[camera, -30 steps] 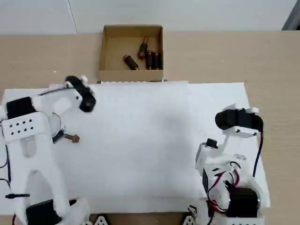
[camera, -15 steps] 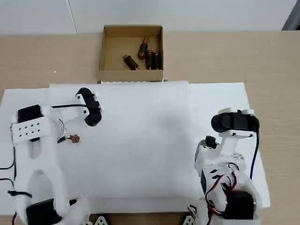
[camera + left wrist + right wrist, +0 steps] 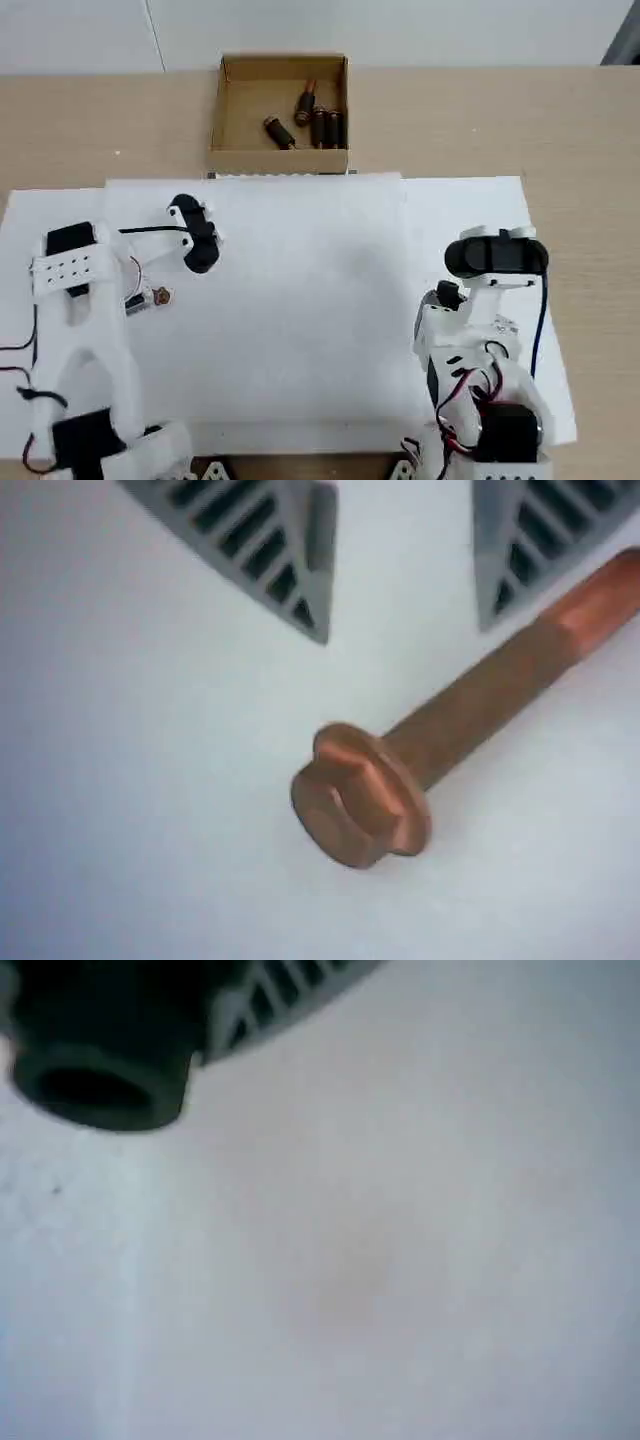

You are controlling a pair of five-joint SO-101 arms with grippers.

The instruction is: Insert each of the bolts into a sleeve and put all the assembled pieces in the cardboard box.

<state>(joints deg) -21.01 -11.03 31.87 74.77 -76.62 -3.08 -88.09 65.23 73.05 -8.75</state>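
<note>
L gripper [image 3: 405, 620]: fingers [image 3: 270, 550] apart, nothing between them, hanging just over the white sheet [image 3: 320, 300]. A copper bolt [image 3: 470, 700] lies flat on the sheet right by the tips. Its hex flange head is a bit past the tips and nearer the cam, and its shank runs diagonally under/beside one fingertip. No contact w/ either pad that I can make out. In the high view the bolt [image 3: 160, 296] sits just off the L gripper's tip, on the side toward the sheet's middle.

R gripper [image 3: 195, 1040]: clamped on a black sleeve [image 3: 100, 1060], which sits tight vs. the ribbed pad w/ its open bore showing, held up off the sheet. Bare white sheet lies under it. R arm is folded up, well apart from the L gripper and the bolt.

Cardboard box [image 3: 228, 110]: far ahead of both grippers, past the sheet's far edge, standing on the wood. Assembled pieces [image 3: 318, 118] are inside, dark w/ copper ends, most bunched at one side wall and one apart nearer the middle.

Surface: light wood table [image 3: 500, 120], w/ the sheet covering most of the near part. Room: pale wall [image 3: 400, 30] beyond the table's far edge, w/ a thin seam line.
</note>
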